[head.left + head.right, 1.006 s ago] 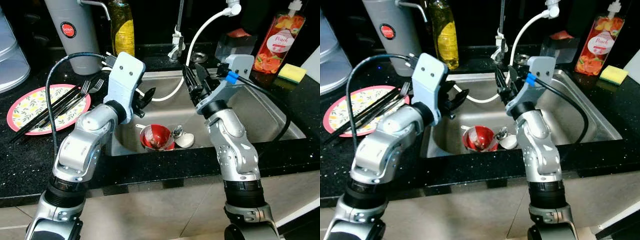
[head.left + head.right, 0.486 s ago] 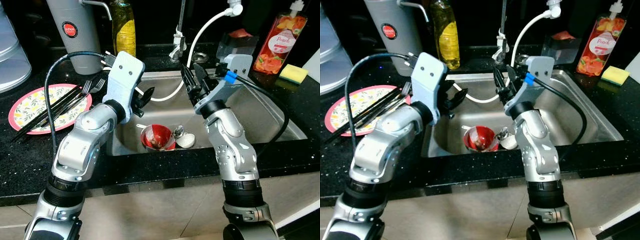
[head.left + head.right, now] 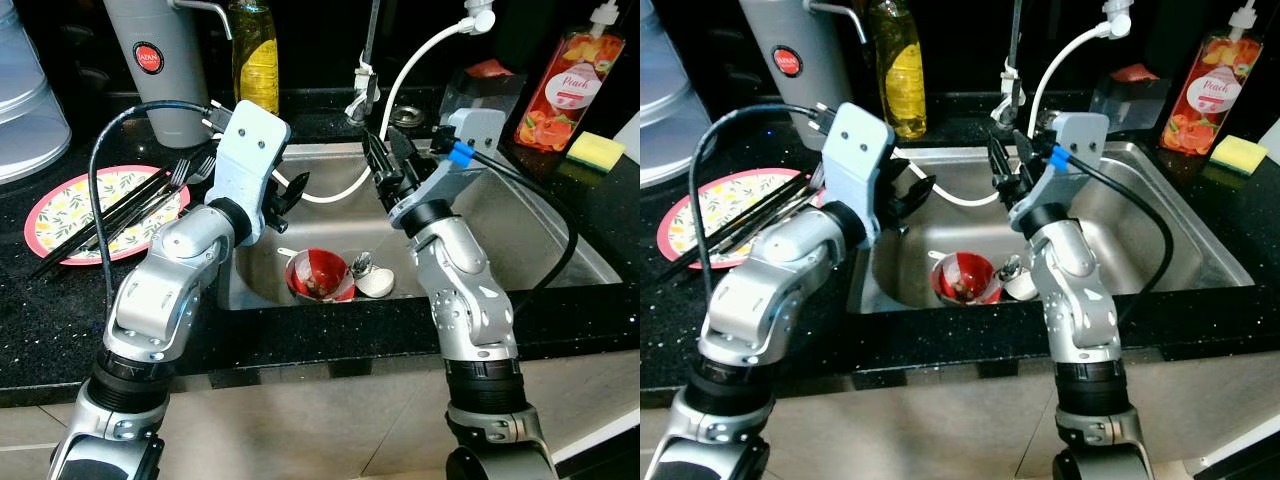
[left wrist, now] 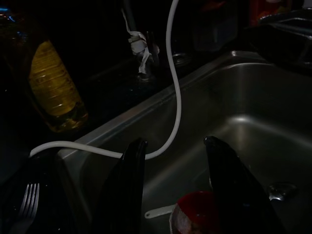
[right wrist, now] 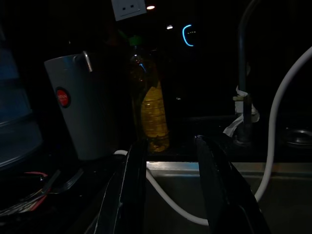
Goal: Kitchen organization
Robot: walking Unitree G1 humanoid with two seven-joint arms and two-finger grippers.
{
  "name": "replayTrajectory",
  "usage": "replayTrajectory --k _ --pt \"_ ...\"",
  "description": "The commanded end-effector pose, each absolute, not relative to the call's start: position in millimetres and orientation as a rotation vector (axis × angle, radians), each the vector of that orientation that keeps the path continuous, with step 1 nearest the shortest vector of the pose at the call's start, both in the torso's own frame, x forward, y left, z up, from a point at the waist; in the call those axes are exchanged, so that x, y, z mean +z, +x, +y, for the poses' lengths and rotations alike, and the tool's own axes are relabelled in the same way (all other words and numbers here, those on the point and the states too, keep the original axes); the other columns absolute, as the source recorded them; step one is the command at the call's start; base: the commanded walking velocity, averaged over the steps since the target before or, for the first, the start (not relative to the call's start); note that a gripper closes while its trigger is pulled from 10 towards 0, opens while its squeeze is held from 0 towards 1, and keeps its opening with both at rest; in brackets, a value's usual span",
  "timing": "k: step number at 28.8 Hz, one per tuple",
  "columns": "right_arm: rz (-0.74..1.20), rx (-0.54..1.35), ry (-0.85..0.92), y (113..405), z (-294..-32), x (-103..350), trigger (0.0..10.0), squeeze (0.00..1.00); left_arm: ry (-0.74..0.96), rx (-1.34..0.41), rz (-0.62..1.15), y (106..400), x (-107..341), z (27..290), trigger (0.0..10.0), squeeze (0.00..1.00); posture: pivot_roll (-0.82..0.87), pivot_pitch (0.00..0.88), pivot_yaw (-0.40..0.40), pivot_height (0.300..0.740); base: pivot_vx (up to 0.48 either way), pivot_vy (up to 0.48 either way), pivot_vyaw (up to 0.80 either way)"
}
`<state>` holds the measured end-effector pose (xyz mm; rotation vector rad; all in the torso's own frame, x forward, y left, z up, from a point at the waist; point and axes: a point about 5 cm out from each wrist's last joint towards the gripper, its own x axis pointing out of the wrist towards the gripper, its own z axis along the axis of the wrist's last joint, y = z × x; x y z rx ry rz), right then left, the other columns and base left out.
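- The left gripper (image 4: 175,195) hangs over the left part of the sink (image 3: 520,215), its fingers apart and holding nothing.
- The right gripper (image 5: 170,190) hangs over the far middle of the sink, also spread and empty.
- A red bowl (image 3: 318,277) lies at the near side of the sink, just beside a small white piece, perhaps a spoon (image 3: 375,282).
- The plate (image 3: 60,205) with forks (image 3: 150,195) is on the worktop (image 3: 60,320) at the left.
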<state>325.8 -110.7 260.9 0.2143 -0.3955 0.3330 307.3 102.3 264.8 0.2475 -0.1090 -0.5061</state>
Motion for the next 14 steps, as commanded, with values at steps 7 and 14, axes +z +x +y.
replayTrajectory --k 7,14 --pt "-0.397 0.341 0.215 329.8 -107.7 262.3 10.0 0.00 0.272 -0.472 -0.099 307.7 264.9 109.5 10.0 0.00 0.25 0.000 -0.037 0.740 0.000 0.000 0.00" --pt "-0.399 0.359 0.219 330.0 -102.2 263.7 10.0 0.00 0.270 -0.446 -0.104 308.8 267.2 113.6 10.0 0.00 0.25 0.000 -0.031 0.740 0.000 0.000 0.00"
